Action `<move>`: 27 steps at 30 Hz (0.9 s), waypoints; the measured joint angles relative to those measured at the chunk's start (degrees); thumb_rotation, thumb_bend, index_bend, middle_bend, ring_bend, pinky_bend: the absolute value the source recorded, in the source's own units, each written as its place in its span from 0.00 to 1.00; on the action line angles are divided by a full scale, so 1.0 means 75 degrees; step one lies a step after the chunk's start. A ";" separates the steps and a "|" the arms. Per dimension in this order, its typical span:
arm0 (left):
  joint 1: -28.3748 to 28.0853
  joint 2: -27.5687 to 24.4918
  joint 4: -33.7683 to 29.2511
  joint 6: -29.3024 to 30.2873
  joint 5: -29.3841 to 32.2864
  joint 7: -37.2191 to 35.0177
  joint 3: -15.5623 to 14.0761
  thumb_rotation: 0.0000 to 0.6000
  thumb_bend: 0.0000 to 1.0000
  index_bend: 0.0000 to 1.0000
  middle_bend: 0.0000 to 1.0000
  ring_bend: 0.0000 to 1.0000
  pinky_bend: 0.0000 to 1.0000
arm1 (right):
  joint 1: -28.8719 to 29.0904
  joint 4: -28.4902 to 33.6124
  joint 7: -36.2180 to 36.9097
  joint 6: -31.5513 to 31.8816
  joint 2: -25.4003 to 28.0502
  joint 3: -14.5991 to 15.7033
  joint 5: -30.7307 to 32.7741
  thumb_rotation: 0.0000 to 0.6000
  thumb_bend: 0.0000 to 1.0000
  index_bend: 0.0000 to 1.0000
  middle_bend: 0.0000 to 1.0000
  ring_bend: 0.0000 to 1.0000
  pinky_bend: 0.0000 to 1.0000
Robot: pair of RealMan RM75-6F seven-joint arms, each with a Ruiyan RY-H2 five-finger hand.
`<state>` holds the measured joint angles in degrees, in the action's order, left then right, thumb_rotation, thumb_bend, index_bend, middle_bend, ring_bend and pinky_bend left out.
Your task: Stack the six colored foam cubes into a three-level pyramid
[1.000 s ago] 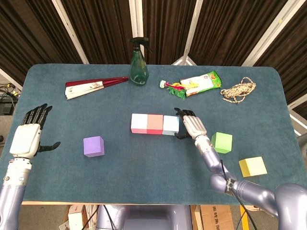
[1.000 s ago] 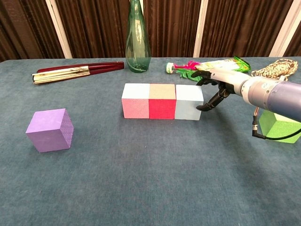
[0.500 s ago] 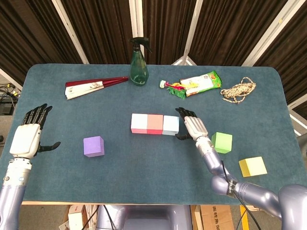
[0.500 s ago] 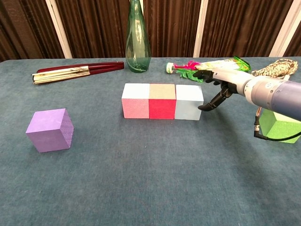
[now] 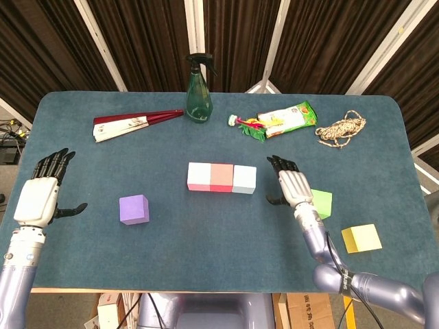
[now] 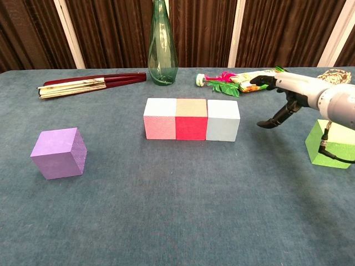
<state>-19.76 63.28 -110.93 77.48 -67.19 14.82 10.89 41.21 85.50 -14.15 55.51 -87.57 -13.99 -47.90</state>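
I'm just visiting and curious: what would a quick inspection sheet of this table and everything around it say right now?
Surface: blue-green table, flat.
Job's things: pink cube, red cube and pale blue cube touching in one row; purple cube, green cube and yellow cube apart, unstacked.
Clutter: spray bottle, folded fan, snack packet, rope bundle along the far side.
Robot hands: left robot hand open, holding nothing; right robot hand open, between the row and the green cube.
Cables: thin black cable by the right wrist.
Surroundings: dark curtains behind.
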 measured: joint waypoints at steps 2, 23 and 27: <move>-0.0002 0.0001 -0.0015 -0.0013 -0.0002 -0.0009 -0.0003 1.00 0.06 0.00 0.00 0.00 0.04 | -0.0039 0.0200 -0.0238 0.0080 0.0091 0.0103 0.0037 1.00 0.31 0.02 0.00 0.00 0.00; -0.0014 -0.0029 -0.0021 -0.0095 0.0070 -0.0110 0.0013 1.00 0.06 0.00 0.00 0.00 0.04 | 0.0163 0.0557 -0.1334 -0.0041 0.0036 0.0519 0.0609 1.00 0.31 0.07 0.00 0.00 0.00; -0.0017 -0.0025 -0.0014 -0.0089 0.0078 -0.0109 0.0019 1.00 0.06 0.00 0.00 0.00 0.04 | 0.0248 0.0461 -0.1381 -0.0136 -0.0040 0.0513 0.0663 1.00 0.31 0.07 0.00 0.00 0.00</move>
<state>-19.88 63.09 -111.03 76.81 -66.60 14.01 11.04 43.08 88.96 -24.51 54.49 -87.87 -10.14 -42.93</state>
